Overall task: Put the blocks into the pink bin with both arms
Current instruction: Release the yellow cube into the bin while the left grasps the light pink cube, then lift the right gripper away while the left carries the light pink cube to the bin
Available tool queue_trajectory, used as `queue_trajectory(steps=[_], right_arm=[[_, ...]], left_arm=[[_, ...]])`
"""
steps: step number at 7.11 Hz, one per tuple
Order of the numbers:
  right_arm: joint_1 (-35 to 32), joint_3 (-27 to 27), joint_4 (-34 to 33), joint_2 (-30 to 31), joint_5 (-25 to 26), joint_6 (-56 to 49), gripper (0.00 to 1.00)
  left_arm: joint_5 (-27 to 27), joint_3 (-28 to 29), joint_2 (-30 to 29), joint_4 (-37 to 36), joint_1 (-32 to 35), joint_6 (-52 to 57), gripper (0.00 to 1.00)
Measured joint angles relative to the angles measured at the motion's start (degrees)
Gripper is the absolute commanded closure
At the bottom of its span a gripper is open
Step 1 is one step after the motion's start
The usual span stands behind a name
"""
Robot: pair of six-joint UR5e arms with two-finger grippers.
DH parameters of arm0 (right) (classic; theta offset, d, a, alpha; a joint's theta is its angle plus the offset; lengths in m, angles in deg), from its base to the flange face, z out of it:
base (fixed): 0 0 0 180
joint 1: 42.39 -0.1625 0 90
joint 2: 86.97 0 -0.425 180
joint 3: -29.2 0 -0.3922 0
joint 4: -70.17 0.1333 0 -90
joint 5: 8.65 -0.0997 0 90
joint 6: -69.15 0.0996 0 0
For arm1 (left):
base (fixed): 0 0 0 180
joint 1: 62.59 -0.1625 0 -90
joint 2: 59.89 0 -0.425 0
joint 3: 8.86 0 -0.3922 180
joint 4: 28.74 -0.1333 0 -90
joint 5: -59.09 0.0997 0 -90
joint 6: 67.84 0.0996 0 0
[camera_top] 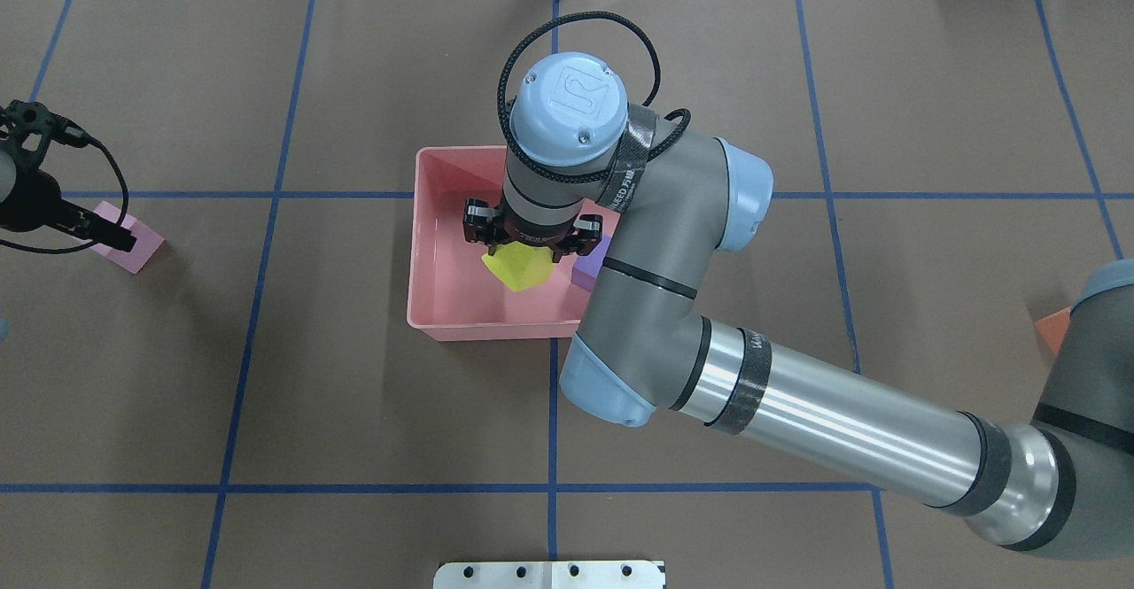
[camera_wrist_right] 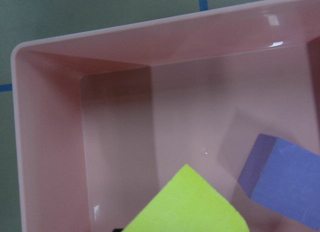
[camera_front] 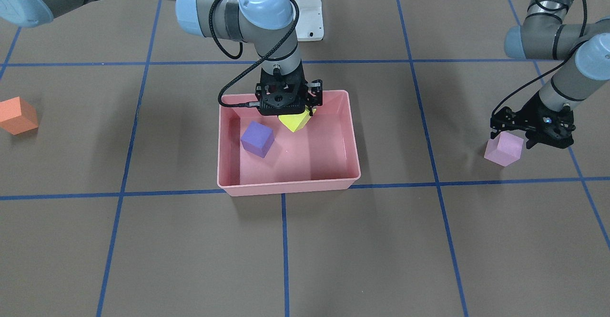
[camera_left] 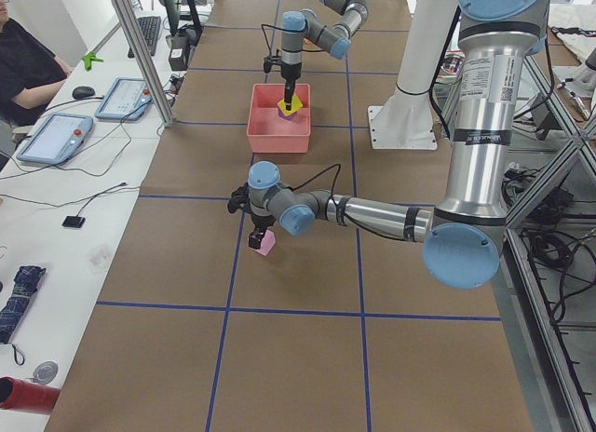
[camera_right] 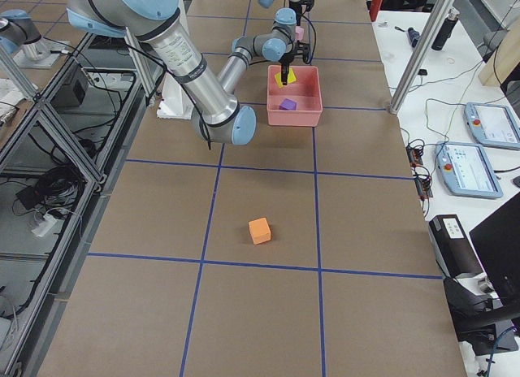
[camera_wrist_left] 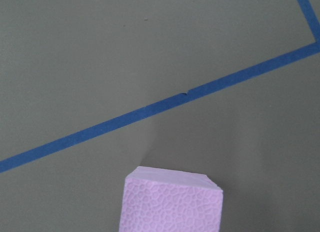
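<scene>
My right gripper hangs over the back of the pink bin and is shut on the yellow cube, which is held tilted well above the floor of the bin. The dark purple cube lies inside the bin beside it. My left gripper is just over the pale pink-lilac cube with its jaws open, not yet shut on it. That cube fills the bottom of the left wrist view. The orange cube sits alone on the table, far out on my right side.
Blue tape lines divide the brown table into squares. The white pedestal base stands behind the bin. My right arm's long forearm stretches over the table's near right part. An operator sits at a side desk with tablets.
</scene>
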Motion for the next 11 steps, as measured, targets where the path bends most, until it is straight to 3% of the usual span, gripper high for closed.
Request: queue_trajectory(steps=[1, 2, 4, 5, 8, 10, 11], right_arm=[[0.29, -1.00, 1.40, -0.02, 0.00, 0.96, 0.01], [0.55, -1.61, 2.67, -0.08, 0.00, 3.14, 0.00], [0.88, -1.75, 3.73, -0.50, -0.08, 6.32, 0.00], [0.89, -1.40, 3.83, -0.65, -0.19, 6.76, 0.00], [-0.35, 1.55, 3.33, -0.59, -0.59, 7.07, 0.00], [-4.01, 6.91, -3.34, 0.59, -0.56, 7.00, 0.00], [-6.53, 10.94, -7.99, 2.50, -0.89, 4.79, 0.00]], left_arm=[[0.69, 0.65, -0.31, 0.06, -0.08, -0.16, 0.01], [0.96, 0.91, -0.47, 0.08, -0.10, -0.42, 0.21], [1.08, 0.94, -0.64, 0.10, -0.13, -1.21, 0.90], [1.11, 0.78, -0.67, 0.10, -0.13, -1.91, 1.00], [0.87, -2.08, -0.19, -0.52, 1.08, -2.87, 1.00], [-2.18, -3.36, -0.62, -2.20, 6.81, -2.82, 1.00], [-7.14, -3.81, -2.52, -5.86, 11.15, -2.85, 1.00]])
